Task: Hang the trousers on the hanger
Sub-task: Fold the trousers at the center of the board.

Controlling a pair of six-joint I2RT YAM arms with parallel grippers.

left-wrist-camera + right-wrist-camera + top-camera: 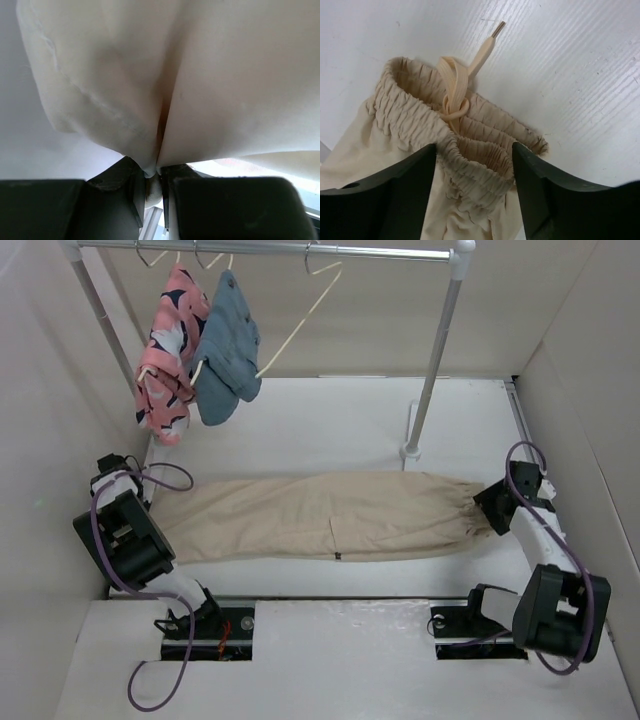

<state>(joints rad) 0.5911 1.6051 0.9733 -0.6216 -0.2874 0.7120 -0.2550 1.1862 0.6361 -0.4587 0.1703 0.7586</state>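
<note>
**A:** Where are the trousers [320, 515] lying?

**B:** They are lying flat and lengthwise across the surface [330, 430], with the waist toward the right arm and the legs toward the left. The hanger [300, 323] is well apart from them.

**A:** Is anything holding them?

**B:** The left gripper [159, 172] is pinching the pale cloth at the leg end, its fingers pressing together on the bunched folds. I am guessing it is anchoring that end so the cloth is lying stretched out.

**A:** And the waist side?

**B:** The right gripper [475, 160] is standing spread wide, its jaws straddling the gathered waistband [410, 115] just below the knotted drawstring [455, 95]. It is gripping nothing. It seems to be lining up to close on the elastic.

**A:** Where is the hanger waiting?

**B:** It is hanging tilted and bare from the rail [300, 250], just right of the denim garment [225, 350] and the pink garment [168, 350].

**A:** How far along is this?

**B:** Early, I am thinking. Both ends are needing a lift before the trousers are going over the hanger's bar.
</note>
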